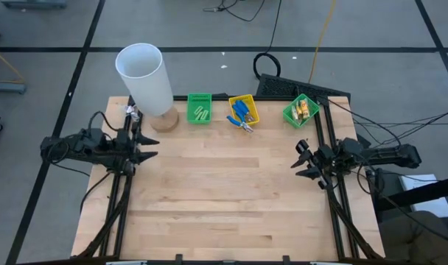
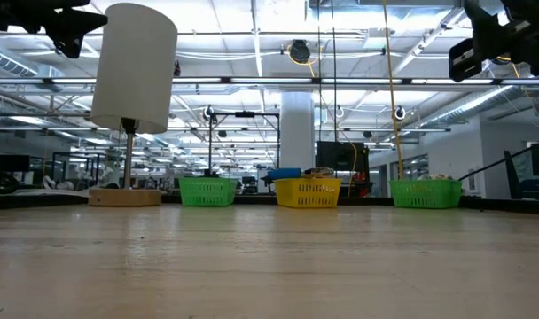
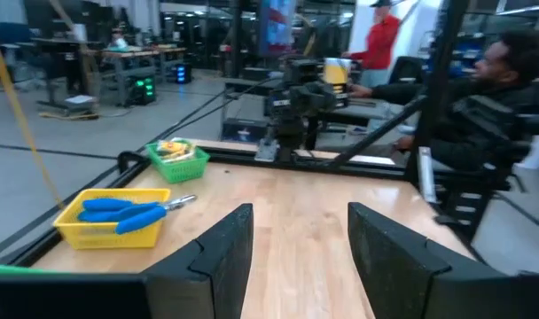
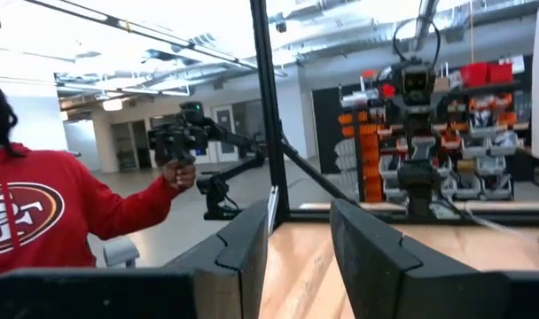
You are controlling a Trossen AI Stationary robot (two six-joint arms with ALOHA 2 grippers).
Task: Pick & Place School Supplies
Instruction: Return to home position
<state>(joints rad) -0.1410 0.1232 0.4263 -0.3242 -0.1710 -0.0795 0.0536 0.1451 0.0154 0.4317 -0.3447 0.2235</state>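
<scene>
Blue-handled metal tools (image 1: 241, 112) lie in the yellow bin (image 1: 253, 107), one sticking out over its near rim; the left wrist view shows them too (image 3: 128, 213). Light-green pieces (image 1: 200, 112) lie in the left green bin (image 1: 199, 98). Yellow-orange sticks (image 1: 303, 110) fill the right green bin (image 1: 292, 116). My left gripper (image 1: 152, 147) hovers open at the table's left edge, above the wood. My right gripper (image 1: 301, 161) hovers open at the right edge. Both are raised, with nothing between the fingers.
A tall white cylinder (image 1: 144, 77) stands on a round wooden base (image 1: 165, 120) at the far left, beside the green bin. The three bins line the far edge. Cables (image 1: 267, 62) lie on the floor beyond. People show past the table in both wrist views.
</scene>
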